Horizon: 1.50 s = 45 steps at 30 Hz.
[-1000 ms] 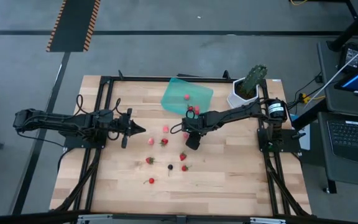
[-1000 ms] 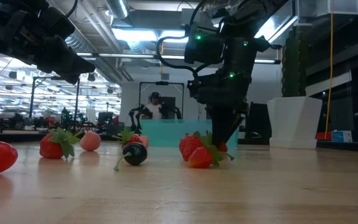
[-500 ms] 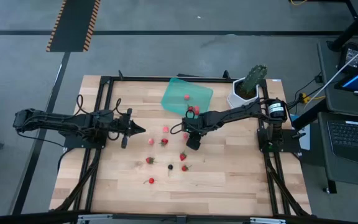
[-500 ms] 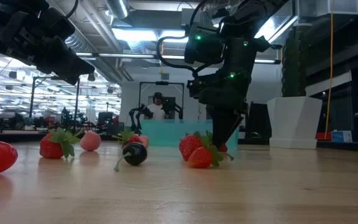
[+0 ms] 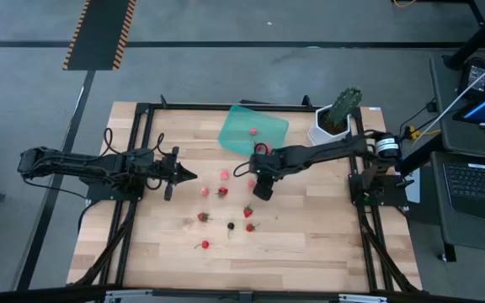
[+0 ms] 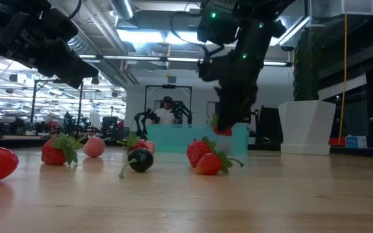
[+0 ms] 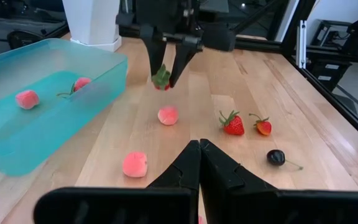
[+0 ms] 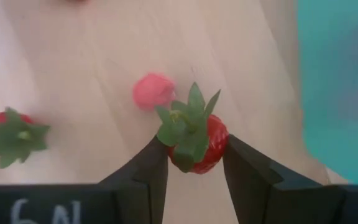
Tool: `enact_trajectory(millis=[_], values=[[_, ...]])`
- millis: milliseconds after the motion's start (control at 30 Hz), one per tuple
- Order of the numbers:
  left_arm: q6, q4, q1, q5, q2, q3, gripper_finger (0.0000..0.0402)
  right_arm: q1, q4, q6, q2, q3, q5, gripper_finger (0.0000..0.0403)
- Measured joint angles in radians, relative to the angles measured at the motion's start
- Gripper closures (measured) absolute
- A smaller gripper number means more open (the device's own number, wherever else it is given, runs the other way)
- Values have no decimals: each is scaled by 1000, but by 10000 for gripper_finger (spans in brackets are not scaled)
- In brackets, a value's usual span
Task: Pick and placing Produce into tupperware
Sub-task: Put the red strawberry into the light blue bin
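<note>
the right hand (image 8: pixel 194 163) has lifted off the bench, pinching a strawberry (image 8: pixel 199 142). the tupperware (image 5: pixel 253 130) sits just beyond it. the left hand (image 5: pixel 185 175) waits pressed together.

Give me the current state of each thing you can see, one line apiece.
Right claw: shut on a strawberry, lifted off the table beside the tupperware.
Left claw: shut, empty, waiting at the table's left.
Tupperware: open, no lid, three berries inside.
Loose berries: scattered on the table.
Cactus plant: upright in its white pot.

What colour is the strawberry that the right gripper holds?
The strawberry is red with a green leafy top, best seen in the right wrist view.
</note>
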Motion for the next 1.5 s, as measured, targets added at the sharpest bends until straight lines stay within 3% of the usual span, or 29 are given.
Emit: enact_trajectory(millis=[433, 700, 833, 1067, 1267, 1500], values=[[26, 0, 0, 0, 0, 0, 401, 6, -8, -25, -153, -5, 2, 271], [26, 0, 0, -1, 0, 0, 401, 39, 20, 22, -299, -132, 72, 271], [26, 1, 0, -1, 0, 0, 401, 69, 151, 66, -410, -271, 92, 271], [25, 3, 0, -6, 0, 0, 401, 99, 612, 84, -574, -576, 115, 271], [24, 3, 0, -6, 0, 0, 401, 99, 911, 48, -606, -747, 119, 271], [22, 3, 0, -5, 0, 0, 401, 99, 1113, -38, -604, -824, 118, 271]])
